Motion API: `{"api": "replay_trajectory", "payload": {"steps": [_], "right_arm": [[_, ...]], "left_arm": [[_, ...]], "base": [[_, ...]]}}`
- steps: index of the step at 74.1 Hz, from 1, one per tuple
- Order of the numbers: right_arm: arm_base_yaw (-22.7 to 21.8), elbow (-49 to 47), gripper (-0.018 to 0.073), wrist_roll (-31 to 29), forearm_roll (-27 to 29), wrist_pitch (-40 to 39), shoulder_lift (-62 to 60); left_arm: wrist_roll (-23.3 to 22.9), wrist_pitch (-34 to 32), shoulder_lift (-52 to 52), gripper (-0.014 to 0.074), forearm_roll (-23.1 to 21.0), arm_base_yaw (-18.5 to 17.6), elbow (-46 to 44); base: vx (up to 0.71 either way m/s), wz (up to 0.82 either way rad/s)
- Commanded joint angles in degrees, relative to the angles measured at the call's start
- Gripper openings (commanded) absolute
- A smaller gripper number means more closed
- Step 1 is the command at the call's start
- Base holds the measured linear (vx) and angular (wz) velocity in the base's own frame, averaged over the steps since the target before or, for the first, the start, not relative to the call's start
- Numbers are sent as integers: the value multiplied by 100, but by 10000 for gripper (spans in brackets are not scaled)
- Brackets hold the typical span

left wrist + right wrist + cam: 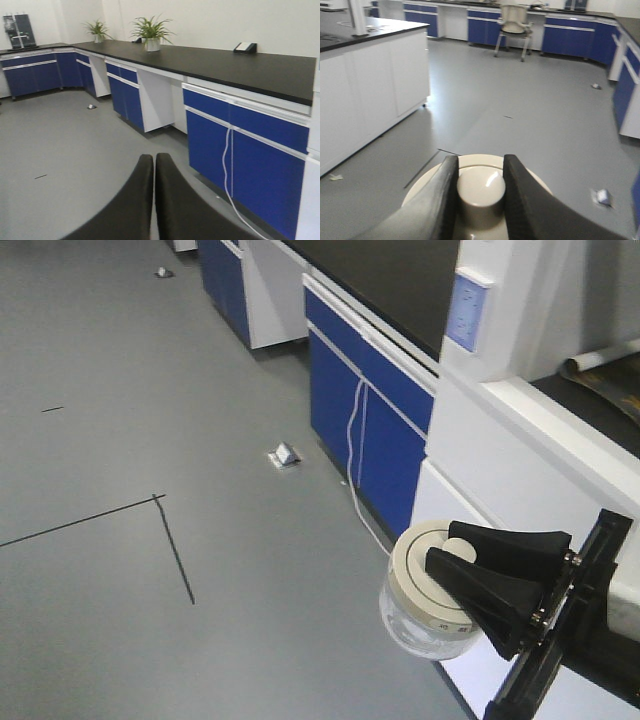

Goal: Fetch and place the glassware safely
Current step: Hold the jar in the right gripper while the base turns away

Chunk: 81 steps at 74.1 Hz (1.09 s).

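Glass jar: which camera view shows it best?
The exterior front-facing view: it shows the whole glass jar, clear body and cream lid, held by the right gripper. The right wrist view shows only the lid top and knob between the fingers. The left wrist view shows none of it, just the shut left gripper.

The right gripper [446, 548] lies level, jaws pinched on the jar's [425, 625] knob [481, 192]; the left gripper [154, 165] has its jaws pressed together.
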Motion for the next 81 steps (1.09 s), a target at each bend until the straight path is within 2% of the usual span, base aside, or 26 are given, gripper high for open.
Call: {"api": "replay_trajectory", "payload": {"steps": [1,45,81], "right_arm": [[-9,-176,-1,-39,197,-259,-46],[-9,-176,-1,-39,197,-257,-46],[-9,-176,-1,-39,197,-263,-46]], "left_arm": [[-9,-443,66,-7,-38,-34,-154],[-9,-443,66,-7,-38,-34,-154],[-9,-443,66,-7,-38,-34,-154]], "base": [[7,58],[11,62],[27,7]]}}
